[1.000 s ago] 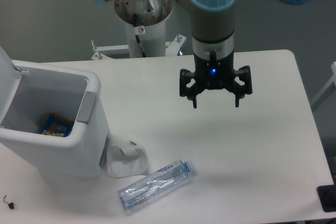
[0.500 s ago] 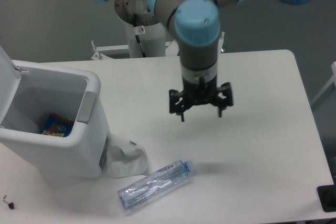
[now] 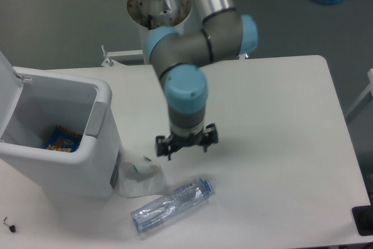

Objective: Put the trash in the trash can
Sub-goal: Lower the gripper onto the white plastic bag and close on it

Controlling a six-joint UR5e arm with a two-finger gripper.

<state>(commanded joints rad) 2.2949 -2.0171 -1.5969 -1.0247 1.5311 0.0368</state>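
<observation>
My tool (image 3: 186, 145) hangs open and empty; I should centre over the paper wad (image 3: 139, 178) before descending.

The black tool (image 3: 186, 146) hung from a grey arm with light-blue joints. The trash can (image 3: 87, 170) was white, grey-panelled; the paper wad (image 3: 137, 180) white with green; the bottle (image 3: 170, 204) clear, bluish-labelled.

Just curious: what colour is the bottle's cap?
Bluish; the bottle itself is clear. The fixed camera shows it.

A robotics lab: pedestal-mounted arm (image 3: 175, 62) beside 1 plain white table (image 3: 280, 121) (bare grey floor (image 3: 46, 21)).
</observation>
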